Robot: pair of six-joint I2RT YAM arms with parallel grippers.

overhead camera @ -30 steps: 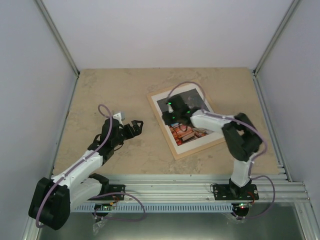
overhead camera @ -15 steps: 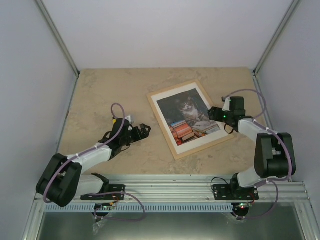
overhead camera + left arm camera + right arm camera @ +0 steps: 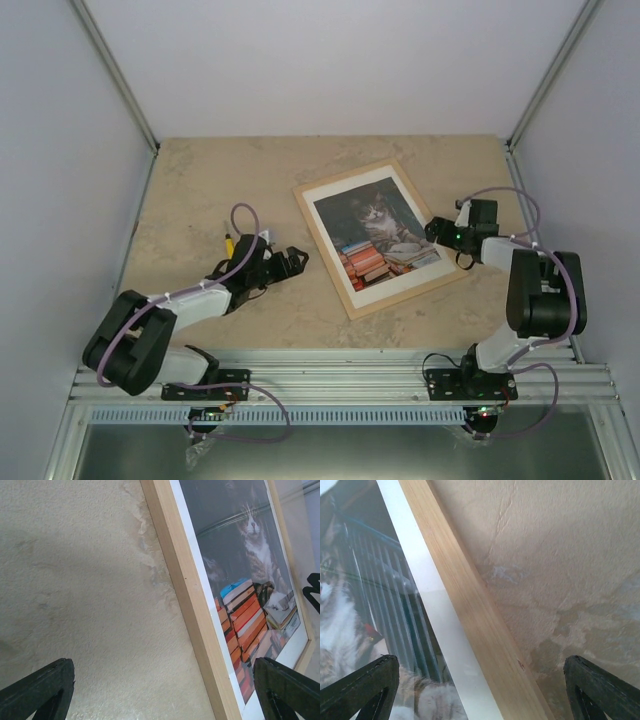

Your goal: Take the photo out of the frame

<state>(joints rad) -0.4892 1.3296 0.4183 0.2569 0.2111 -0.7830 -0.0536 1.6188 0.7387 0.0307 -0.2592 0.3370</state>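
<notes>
running along the near edge, a ribbed aluminium rail (image 3: pixel 340 375) is seen, and the left arm (image 3: pixel 180 305) and right arm (image 3: pixel 530 290) are bolted to it. beyond it a beige, stone-patterned table (image 3: pixel 230 180) is spread, closed in at the sides and back by plain white walls (image 3: pixel 330 60).

one frame (image 3: pixel 323 253) of pale wood is laid flat on the right half of the table, turned at an angle to the table's edges. one photo (image 3: pixel 380 235), a tabby cat among orange-red books with a thin white border, is held inside it, face up; reflections are seen across its face.

two grippers are counted. the left gripper (image 3: pixel 296 262) is held low over the bare table, near the frame's left side but apart from it; its jaws are spread wide and nothing is held. the right gripper (image 3: pixel 437 231) is placed at the frame's right edge, and in the right wrist view the wooden moulding is seen running between its widely parted fingers (image 3: pixel 360 687); nothing is gripped. whether the moulding is touched cannot be told.
</notes>
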